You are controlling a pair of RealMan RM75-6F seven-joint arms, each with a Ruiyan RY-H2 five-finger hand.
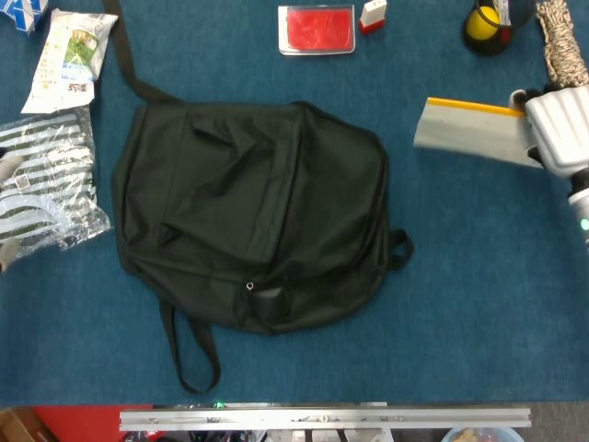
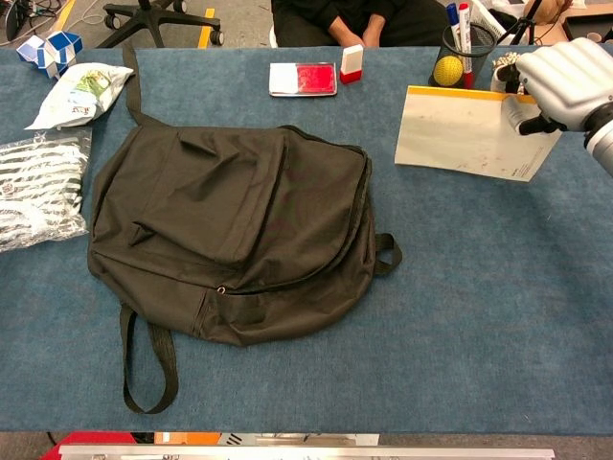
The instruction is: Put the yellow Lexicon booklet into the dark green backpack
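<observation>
Blue table [image 2: 498, 316], right hand [image 2: 565, 81] holding booklet [image 2: 469, 134], backpack [image 2: 239, 230]

We look at a lab or office workroom. A blue felt-covered table [image 2: 479, 316] carries loose test items, a wheeled office chair base [image 2: 158, 17] stands on the bare floor behind it, and a seated person [image 2: 340, 19] waits at the far edge.

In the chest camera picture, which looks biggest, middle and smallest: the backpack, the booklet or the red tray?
1. dark green backpack, by far the biggest.
2. booklet, held up off the table by the right hand, so nearer the camera; still clearly second.
3. red tray, smallest.
</observation>
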